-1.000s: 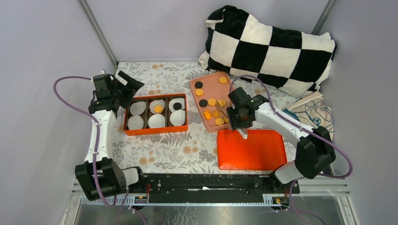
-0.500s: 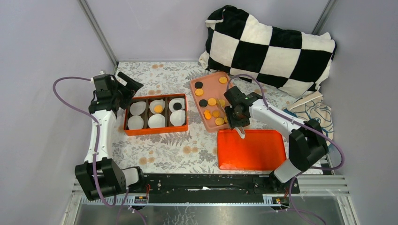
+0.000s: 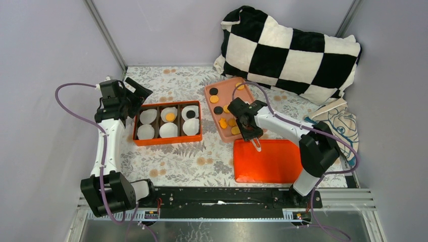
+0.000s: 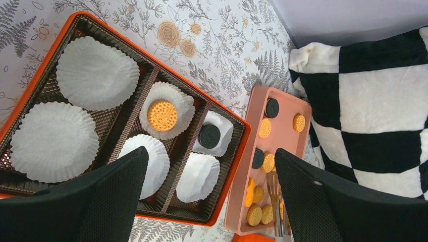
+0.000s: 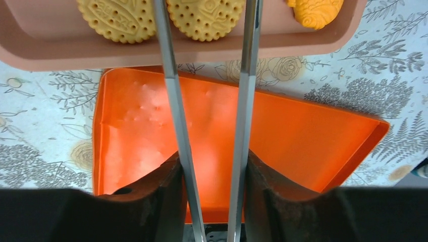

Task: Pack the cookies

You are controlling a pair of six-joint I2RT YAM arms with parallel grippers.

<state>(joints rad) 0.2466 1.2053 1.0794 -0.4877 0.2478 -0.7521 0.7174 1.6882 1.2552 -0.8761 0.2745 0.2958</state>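
Only two cookies (image 4: 162, 115) sat in the orange box (image 3: 166, 141) and the rest lay on the pink tray (image 4: 285, 136), where the right end effector (image 5: 212, 166) squeezed tongs (image 5: 171, 101) partly shut over one, while the left end effector (image 3: 142, 87) hung wide open and empty, all on a flowery table (image 3: 176, 161) between pale purple walls (image 3: 50, 50).

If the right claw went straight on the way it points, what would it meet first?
Likely the round golden cookie between the tongs held by the right claw, in the pink tray; height unclear.

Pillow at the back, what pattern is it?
The pillow has black-and-white checks, clearest in the top view.
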